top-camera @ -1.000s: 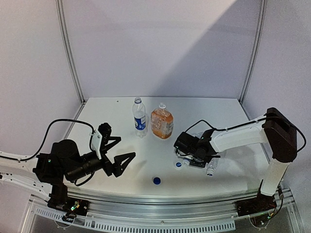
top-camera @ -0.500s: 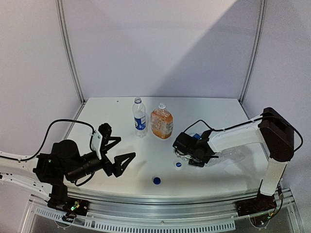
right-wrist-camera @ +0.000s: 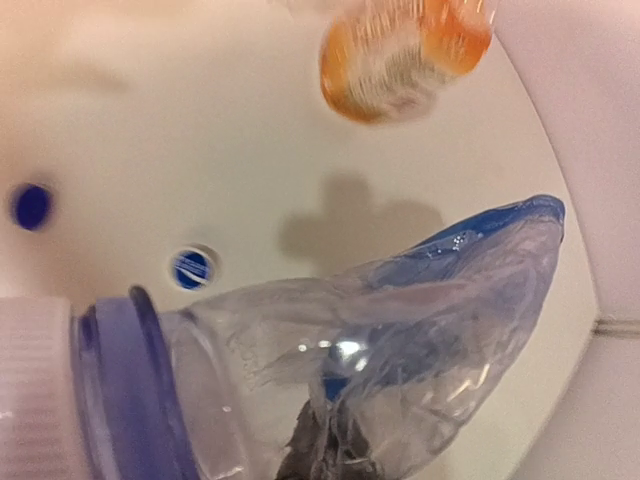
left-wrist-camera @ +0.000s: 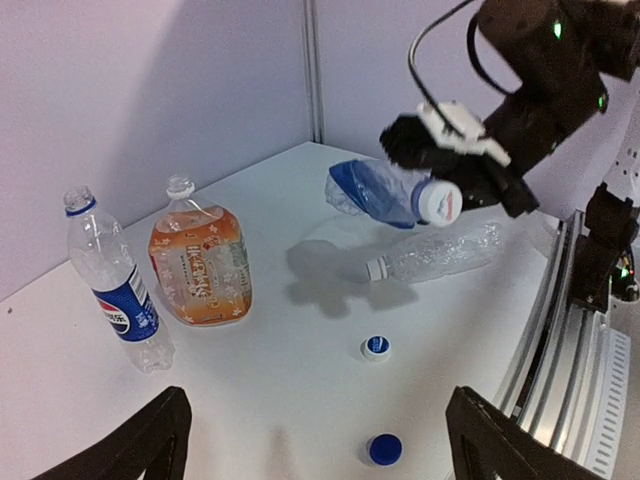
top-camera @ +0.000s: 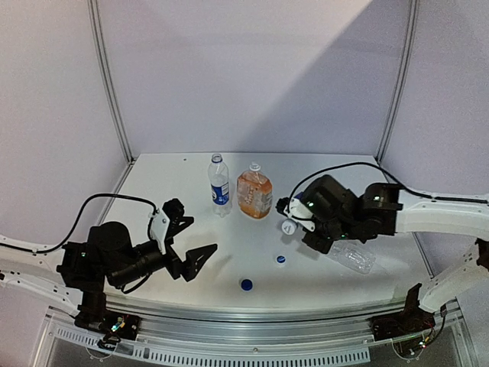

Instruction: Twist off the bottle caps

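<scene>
My right gripper is shut on the crushed blue-labelled clear bottle and holds it above the table, white cap pointing left. In the right wrist view the bottle fills the frame, squeezed between my fingers, with its cap at lower left. The plain clear bottle lies on its side below it. The Pepsi bottle and the squat orange bottle stand at the back. A blue cap and a white blue-topped cap lie loose. My left gripper is open and empty.
The white table has walls behind and on both sides, with a metal rail along its near edge. The left wrist view shows both loose caps between my spread left fingers.
My right arm has lifted the blue-labelled bottle off the table and swung it up and back. The plain bottle stays lying on the table. My left arm has barely shifted.
</scene>
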Controlling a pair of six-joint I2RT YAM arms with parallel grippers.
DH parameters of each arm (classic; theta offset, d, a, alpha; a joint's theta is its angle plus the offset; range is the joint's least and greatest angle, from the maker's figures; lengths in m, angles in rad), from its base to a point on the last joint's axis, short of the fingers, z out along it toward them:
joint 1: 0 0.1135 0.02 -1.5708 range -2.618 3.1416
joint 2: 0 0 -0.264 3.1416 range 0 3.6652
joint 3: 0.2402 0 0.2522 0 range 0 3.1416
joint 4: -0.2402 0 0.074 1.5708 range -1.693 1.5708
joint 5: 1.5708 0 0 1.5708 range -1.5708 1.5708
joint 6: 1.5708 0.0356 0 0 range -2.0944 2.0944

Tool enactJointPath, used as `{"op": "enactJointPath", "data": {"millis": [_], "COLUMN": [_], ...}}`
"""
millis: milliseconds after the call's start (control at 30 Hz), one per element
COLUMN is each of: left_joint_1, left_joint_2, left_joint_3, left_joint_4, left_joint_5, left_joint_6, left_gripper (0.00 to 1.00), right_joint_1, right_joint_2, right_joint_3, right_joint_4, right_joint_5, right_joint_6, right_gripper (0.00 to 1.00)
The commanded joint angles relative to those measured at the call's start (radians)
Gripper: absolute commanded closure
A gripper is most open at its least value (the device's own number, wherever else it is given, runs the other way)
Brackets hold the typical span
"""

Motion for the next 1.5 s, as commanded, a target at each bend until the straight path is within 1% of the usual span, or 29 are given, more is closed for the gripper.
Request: {"op": "enactJointPath", "data": {"millis": [0, 67, 167, 200, 333, 400, 500, 600, 767, 933, 1100, 1333, 1467], "left_joint_1": [0.011, 0.011, 0.006, 0.000, -0.029, -0.042, -0.074, -0.093, -0.116, -0.127, -0.129, -0.130, -0.129], "left_joint_2": [0.038, 0.059, 0.100, 0.123, 0.201, 0.242, 0.290, 0.316, 0.361, 0.382, 0.408, 0.440, 0.444], "left_joint_3": [-0.023, -0.034, -0.063, -0.070, -0.075, -0.068, -0.070, -0.083, -0.061, -0.043, -0.035, -0.019, -0.022], "left_joint_4": [0.046, 0.085, 0.176, 0.209, 0.307, 0.347, 0.433, 0.525, 0.575, 0.571, 0.602, 0.652, 0.648], "left_joint_5": [0.099, 0.163, 0.253, 0.255, 0.218, 0.190, 0.102, 0.063, 0.029, 0.015, -0.021, -0.091, -0.103], "left_joint_6": [0.111, 0.158, 0.215, 0.233, 0.329, 0.369, 0.441, 0.481, 0.505, 0.528, 0.574, 0.616, 0.627], "left_gripper": [0.11, 0.13, 0.13, 0.13, 0.11, 0.09, 0.05, 0.01, 0.01, 0.01, 0.01, 0.01, 0.01], "right_joint_1": [0.011, 0.012, 0.011, 0.011, 0.011, 0.011, 0.012, 0.011, 0.011, 0.013, 0.020, 0.058, 0.072], "right_joint_2": [-0.178, -0.226, -0.264, -0.268, -0.230, -0.211, -0.193, -0.180, -0.138, -0.116, -0.092, -0.038, -0.013], "right_joint_3": [-0.030, -0.026, -0.017, -0.015, 0.005, 0.008, 0.005, -0.001, -0.005, -0.028, -0.024, 0.007, 0.023], "right_joint_4": [0.038, 0.053, 0.095, 0.111, 0.162, 0.200, 0.252, 0.306, 0.357, 0.398, 0.394, 0.348, 0.336], "right_joint_5": [-0.285, -0.330, -0.442, -0.489, -0.652, -0.741, -0.840, -0.906, -0.972, -1.006, -1.046, -1.053, -1.065], "right_joint_6": [0.059, 0.090, 0.107, 0.111, 0.131, 0.173, 0.209, 0.247, 0.289, 0.323, 0.337, 0.315, 0.299], "right_gripper": [1.00, 1.00, 1.00, 1.00, 1.00, 1.00, 1.00, 1.00, 1.00, 1.00, 1.00, 1.00, 1.00]}}
